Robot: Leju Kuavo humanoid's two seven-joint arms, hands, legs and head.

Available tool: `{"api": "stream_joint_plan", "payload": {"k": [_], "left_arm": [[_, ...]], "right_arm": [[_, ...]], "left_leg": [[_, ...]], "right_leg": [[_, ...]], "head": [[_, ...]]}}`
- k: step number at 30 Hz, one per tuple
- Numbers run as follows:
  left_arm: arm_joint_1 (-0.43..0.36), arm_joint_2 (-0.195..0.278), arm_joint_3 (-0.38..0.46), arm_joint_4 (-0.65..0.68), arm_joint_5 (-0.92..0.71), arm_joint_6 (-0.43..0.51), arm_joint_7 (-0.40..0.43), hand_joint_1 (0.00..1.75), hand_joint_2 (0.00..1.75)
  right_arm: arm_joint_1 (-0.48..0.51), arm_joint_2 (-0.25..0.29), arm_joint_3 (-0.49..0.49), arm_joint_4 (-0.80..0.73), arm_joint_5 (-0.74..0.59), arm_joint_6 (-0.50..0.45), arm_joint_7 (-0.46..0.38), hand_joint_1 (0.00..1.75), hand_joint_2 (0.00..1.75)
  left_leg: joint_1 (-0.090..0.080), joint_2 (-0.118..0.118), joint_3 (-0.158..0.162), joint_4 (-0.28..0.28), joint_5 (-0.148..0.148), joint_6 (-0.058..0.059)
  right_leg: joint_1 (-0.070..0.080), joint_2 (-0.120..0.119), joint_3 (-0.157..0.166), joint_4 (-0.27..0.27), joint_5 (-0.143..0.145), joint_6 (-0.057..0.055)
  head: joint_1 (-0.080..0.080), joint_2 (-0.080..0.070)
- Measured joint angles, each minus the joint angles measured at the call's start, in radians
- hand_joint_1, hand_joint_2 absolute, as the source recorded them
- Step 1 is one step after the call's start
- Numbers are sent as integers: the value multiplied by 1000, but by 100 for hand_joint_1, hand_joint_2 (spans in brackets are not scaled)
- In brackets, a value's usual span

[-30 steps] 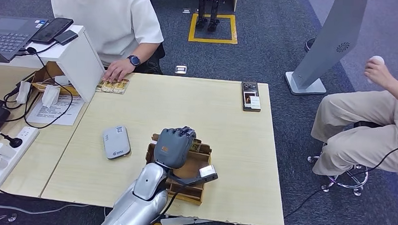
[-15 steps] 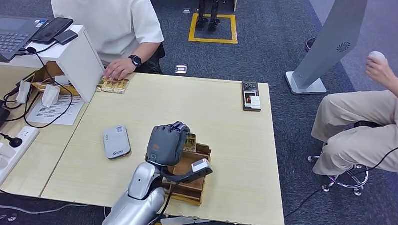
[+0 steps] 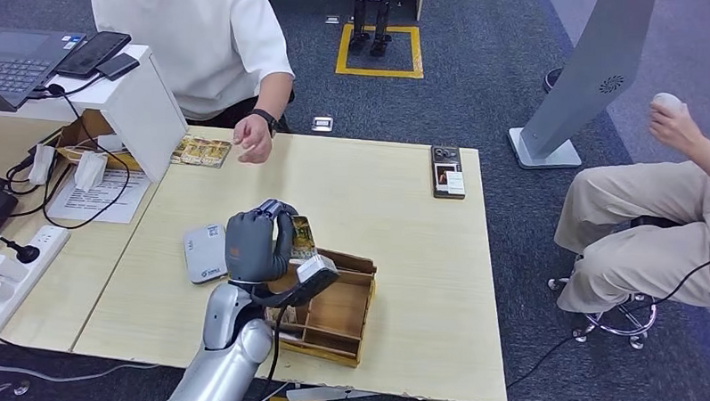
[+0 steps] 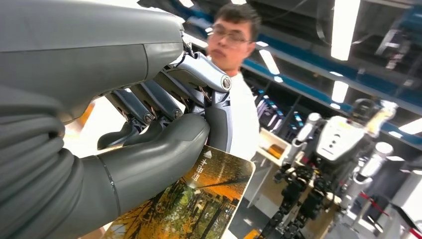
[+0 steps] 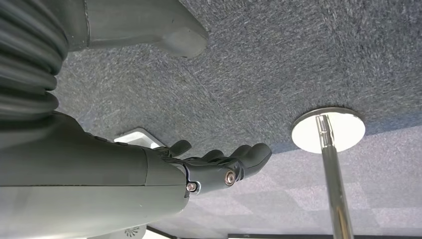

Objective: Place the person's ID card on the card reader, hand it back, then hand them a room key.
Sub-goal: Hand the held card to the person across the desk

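- Left hand (image 3: pixel 259 243) closed on a room key card (image 3: pixel 302 237), pinched under the thumb (image 4: pixel 149 164), printed face outward — presumably ready to hand over.
- Card raised above the wooden card box (image 3: pixel 325 311), just right of the white card reader (image 3: pixel 207 253).
- Person's hand (image 3: pixel 253 145) lifted at the far table edge (image 3: pixel 418 345), likely waiting to receive.
- Right hand (image 5: pixel 219 167) empty, fingers apart, hanging over carpet.
- ID card not identifiable; cards (image 3: pixel 202 151) near the person too small to read.
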Motion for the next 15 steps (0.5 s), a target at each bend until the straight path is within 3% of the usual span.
{"api": "stream_joint_plan", "payload": {"k": [15], "left_arm": [[10,3,56,-19,78,0,-18,175,175]], "right_arm": [[0,0,0,-2,2,0,7,0,175]], "left_leg": [[0,0,0,0,0,0]], "right_leg": [[0,0,0,0,0,0]], "head": [[0,0]]}}
